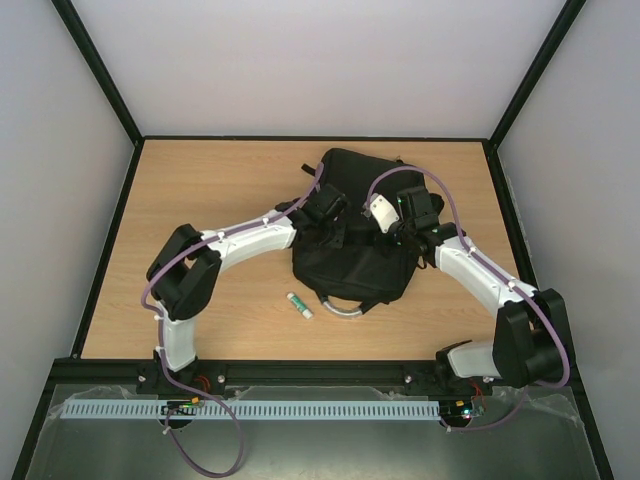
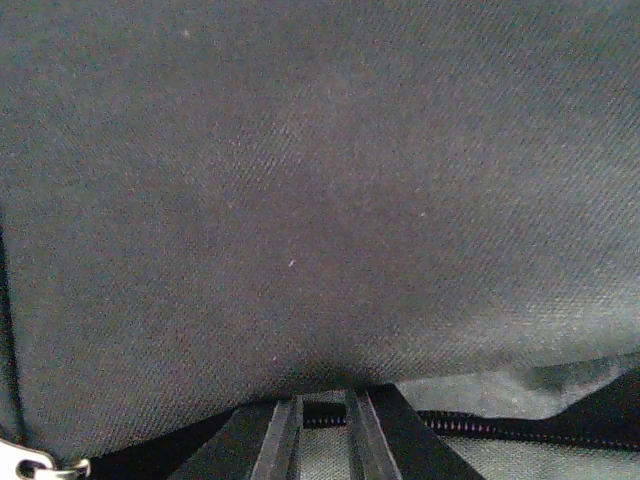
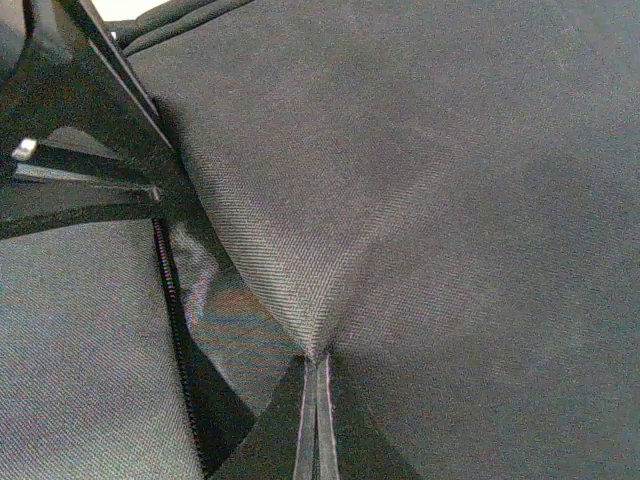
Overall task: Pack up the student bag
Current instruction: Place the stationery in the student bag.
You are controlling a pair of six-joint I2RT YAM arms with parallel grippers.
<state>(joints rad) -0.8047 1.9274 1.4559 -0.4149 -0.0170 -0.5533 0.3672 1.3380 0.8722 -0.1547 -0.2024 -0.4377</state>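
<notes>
Student bag (image 1: 355, 265) sits flat on the table (image 1: 220, 180), just right of its centre, grey loop handle (image 1: 345, 308) toward its near edge, left gripper (image 2: 324, 425) open at bag's zip edge, right gripper (image 3: 316, 420) pinched tight on a fabric fold.

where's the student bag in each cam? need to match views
Top external: student bag sits in the centre of the picture.
Left wrist: student bag fabric fills nearly the whole frame.
Right wrist: student bag fabric fills the frame, tented at the bottom centre.
Shared landmark: the zip track, in both wrist views; too small to tell from above.
</notes>
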